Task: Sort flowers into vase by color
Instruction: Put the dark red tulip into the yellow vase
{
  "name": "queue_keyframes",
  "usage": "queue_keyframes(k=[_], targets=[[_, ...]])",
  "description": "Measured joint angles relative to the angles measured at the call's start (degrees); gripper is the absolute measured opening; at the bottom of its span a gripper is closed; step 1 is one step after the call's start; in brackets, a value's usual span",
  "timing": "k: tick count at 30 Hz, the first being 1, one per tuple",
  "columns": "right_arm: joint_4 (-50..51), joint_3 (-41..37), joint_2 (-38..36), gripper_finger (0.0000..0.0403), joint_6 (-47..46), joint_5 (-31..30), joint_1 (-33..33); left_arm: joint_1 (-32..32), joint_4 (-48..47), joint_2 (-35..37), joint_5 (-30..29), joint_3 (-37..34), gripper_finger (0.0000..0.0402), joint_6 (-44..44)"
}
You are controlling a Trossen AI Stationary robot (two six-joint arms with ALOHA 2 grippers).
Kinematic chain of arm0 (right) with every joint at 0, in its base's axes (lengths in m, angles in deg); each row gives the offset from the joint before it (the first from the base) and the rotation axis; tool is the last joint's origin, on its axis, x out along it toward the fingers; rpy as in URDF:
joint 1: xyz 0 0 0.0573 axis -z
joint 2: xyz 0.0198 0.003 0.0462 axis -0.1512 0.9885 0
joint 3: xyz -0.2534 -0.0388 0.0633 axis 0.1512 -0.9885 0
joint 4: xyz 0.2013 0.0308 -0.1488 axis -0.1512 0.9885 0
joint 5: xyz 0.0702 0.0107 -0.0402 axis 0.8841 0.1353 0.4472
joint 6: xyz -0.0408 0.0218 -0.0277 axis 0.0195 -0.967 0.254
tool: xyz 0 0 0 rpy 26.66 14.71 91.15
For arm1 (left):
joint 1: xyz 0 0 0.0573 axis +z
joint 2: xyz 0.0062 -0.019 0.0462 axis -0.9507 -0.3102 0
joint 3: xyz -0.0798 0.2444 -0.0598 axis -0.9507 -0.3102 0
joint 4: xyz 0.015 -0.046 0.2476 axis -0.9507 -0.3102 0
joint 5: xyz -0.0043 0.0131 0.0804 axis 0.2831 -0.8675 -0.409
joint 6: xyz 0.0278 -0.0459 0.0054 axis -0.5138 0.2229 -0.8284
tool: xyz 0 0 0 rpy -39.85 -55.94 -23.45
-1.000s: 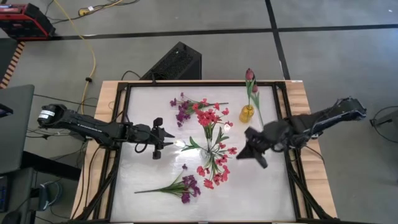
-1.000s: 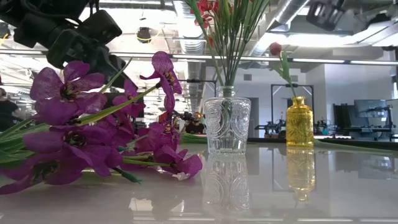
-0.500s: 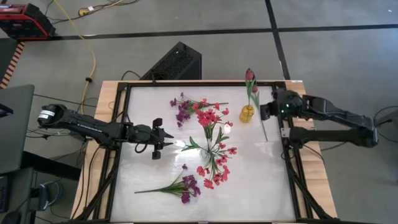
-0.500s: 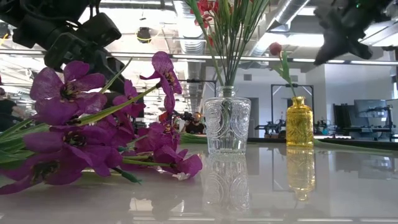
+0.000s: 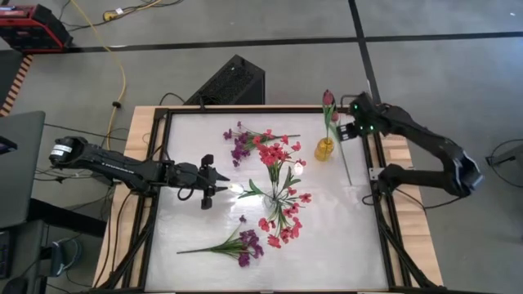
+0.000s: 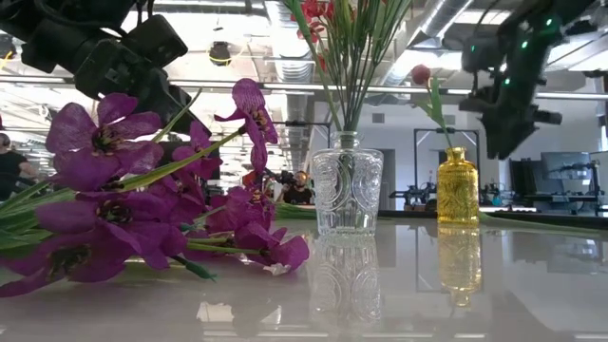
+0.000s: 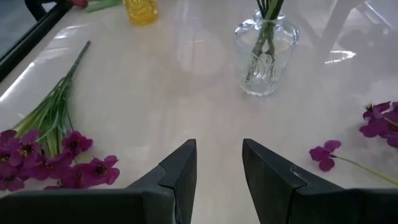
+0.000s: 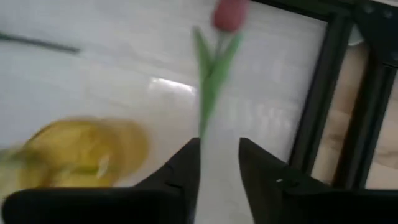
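Right gripper (image 5: pixel 346 131) near table's far rail (image 5: pixel 270 109), beside yellow vase (image 5: pixel 324 149).

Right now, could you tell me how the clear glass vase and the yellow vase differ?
The clear glass vase is colourless with a patterned surface and looks wider; the yellow vase is amber-tinted and slimmer. The clear glass vase holds many green stems with red-pink blossoms; the yellow vase holds a tulip bud on a stem. The clear glass vase stands mid-table; the yellow vase stands nearer the right gripper. Both stand upright.
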Motion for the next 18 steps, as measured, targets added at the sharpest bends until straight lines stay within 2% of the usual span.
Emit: queue_keyframes(k=[4, 9, 18], targets=[[-4.9, 0.0, 4.9, 0.0184, 3.3, 6.3, 6.0, 0.0, -0.1, 0.0, 0.8, 0.0, 0.0119, 0.4], [-6.2, 0.0, 8.7, 0.0226, 6.1, 9.0, 7.3, 0.0, -0.2, 0.0, 0.8, 0.0, 0.0119, 0.8], [-7.4, -2.8, 11.3, 0.0234, 2.4, 7.3, 6.1, 0.0, -1.2, 0.0, 0.9, 0.0, 0.0119, 1.4]])
